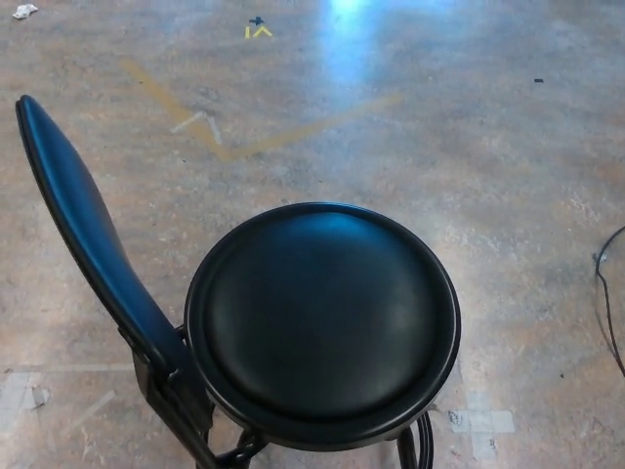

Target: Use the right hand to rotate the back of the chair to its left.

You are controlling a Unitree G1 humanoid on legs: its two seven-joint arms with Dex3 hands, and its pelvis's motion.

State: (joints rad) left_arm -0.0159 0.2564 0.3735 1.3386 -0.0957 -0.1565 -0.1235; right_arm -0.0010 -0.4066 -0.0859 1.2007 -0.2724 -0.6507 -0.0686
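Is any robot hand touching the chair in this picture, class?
No: the chair stands alone on the floor, its backrest to the picture's left, and no hand shows.

Glossy black padded chair (322, 322) on smooth, worn concrete floor (469, 127).

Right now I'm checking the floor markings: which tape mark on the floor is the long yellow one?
The angled yellow line beyond the chair seat, running up towards the left and right. The small yellow mark at the top is tiny; the tape by the seat's right is pale.
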